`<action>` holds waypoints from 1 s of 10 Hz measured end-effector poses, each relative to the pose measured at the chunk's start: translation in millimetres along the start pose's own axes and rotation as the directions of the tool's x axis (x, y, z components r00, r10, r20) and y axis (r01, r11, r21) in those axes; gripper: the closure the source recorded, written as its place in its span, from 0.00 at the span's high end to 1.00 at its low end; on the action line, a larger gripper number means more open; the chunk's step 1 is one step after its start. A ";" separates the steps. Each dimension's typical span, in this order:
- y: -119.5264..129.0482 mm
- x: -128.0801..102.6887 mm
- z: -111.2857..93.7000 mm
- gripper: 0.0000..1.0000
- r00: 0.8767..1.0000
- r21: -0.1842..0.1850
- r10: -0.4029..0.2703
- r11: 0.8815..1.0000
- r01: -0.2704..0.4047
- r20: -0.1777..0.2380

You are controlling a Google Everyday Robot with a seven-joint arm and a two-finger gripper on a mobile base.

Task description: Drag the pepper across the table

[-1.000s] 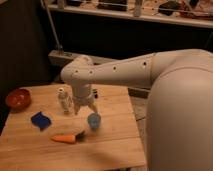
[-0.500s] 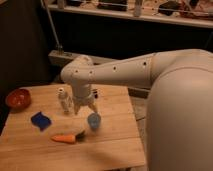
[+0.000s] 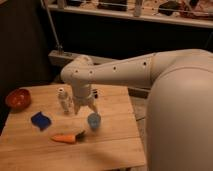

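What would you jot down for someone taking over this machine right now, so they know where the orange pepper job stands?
The hand: open, empty, fingers pointing down, above the middle of the light wooden plank table.
The small orange toy pepper with a green stem: lying flat near the table's front edge, nearer the camera than the hand, not touched.
A small blue cup stands by the pepper's stem end, close to the hand.
Done: no contact yet.
Left: lower onto the pepper, avoid the cup, drag it across the table.
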 end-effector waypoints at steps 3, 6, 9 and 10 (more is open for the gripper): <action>0.0 0.0 0.0 0.65 1.000 0.000 0.000 1.000 0.000 0.000; 0.0 0.0 0.0 0.65 1.000 0.000 0.000 1.000 0.000 0.000; 2.7 -5.2 -3.9 0.65 0.995 0.013 -0.087 0.996 0.087 0.058; 5.3 -9.0 -7.2 0.65 0.983 0.031 -0.150 0.988 0.148 0.101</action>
